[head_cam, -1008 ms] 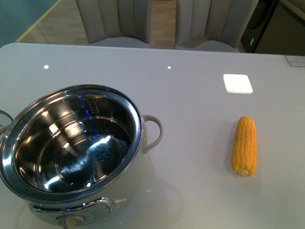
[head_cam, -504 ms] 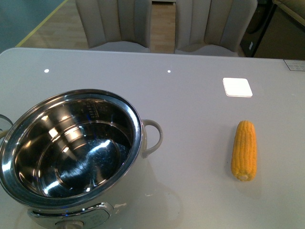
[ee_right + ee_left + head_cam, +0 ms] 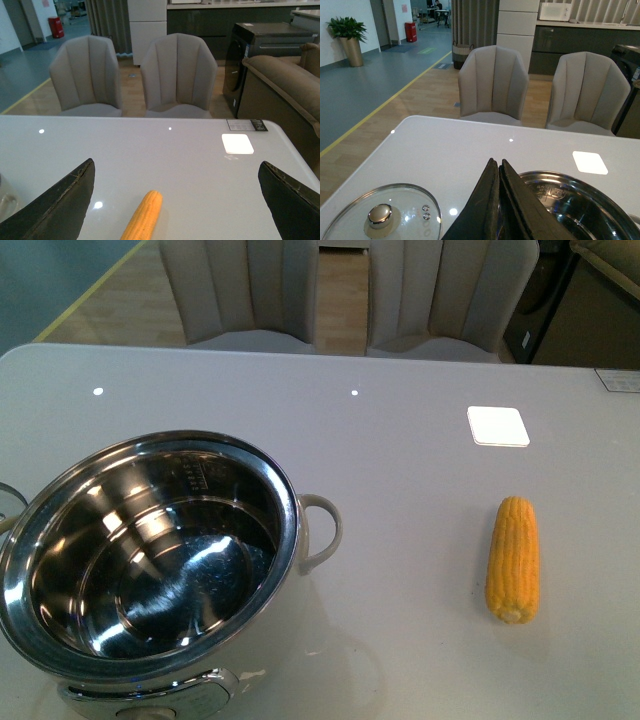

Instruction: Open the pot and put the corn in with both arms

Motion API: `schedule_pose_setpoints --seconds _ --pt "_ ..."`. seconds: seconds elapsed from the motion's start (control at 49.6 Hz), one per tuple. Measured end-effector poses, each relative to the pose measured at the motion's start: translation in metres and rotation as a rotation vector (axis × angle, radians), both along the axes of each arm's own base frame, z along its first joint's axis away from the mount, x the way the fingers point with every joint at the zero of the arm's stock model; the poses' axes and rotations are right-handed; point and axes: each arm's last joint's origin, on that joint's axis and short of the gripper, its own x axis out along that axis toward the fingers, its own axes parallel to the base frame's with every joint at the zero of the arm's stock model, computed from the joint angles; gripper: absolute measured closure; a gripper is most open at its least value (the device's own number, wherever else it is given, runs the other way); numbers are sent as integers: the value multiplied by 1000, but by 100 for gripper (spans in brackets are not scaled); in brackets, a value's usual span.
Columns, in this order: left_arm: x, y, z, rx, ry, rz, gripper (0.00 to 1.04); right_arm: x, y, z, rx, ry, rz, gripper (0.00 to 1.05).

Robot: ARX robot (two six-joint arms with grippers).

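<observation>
The pot [image 3: 150, 560] stands uncovered and empty at the left of the table [image 3: 400, 460]. Its glass lid [image 3: 410, 205] lies flat near it, so the opening step looks done. The corn [image 3: 513, 559] lies to the right, well apart from the pot. The right gripper [image 3: 176, 165] is held back from it, spread wide and empty, apparently lining up a grab. The left gripper [image 3: 498, 162] is pinched closed on nothing, near the pot's rim.

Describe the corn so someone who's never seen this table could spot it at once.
On the pale table, start at the big shiny steel pot on the left. Go right to the white square patch; the corn lies just nearer the camera. It is the only yellow-orange thing, a cob lying alone.
</observation>
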Motion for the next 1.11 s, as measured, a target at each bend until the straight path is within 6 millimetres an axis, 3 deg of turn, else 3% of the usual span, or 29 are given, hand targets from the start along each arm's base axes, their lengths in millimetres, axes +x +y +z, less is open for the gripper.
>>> schedule_pose_setpoints --seconds 0.081,0.262,0.504,0.544,0.584,0.685,0.746,0.967,1.108 --pt "0 0 0 0 0 0 101 0 0 0 0 0 0 9" --pt "0 0 0 0 0 0 69 0 0 0 0 0 0 9" --pt "0 0 0 0 0 0 11 0 0 0 0 0 0 9" --pt "0 0 0 1 0 0 5 0 0 0 0 0 0 9" --pt "0 0 0 2 0 0 6 0 0 -1 10 34 -8 9" --pt "0 0 0 2 -1 -1 7 7 1 -4 74 459 -52 9" --pt "0 0 0 2 0 0 7 14 3 -11 94 561 -49 9" --pt "0 0 0 2 0 0 7 64 20 -25 108 711 -34 9" --pt "0 0 0 2 0 0 7 109 26 -43 82 793 -101 9"
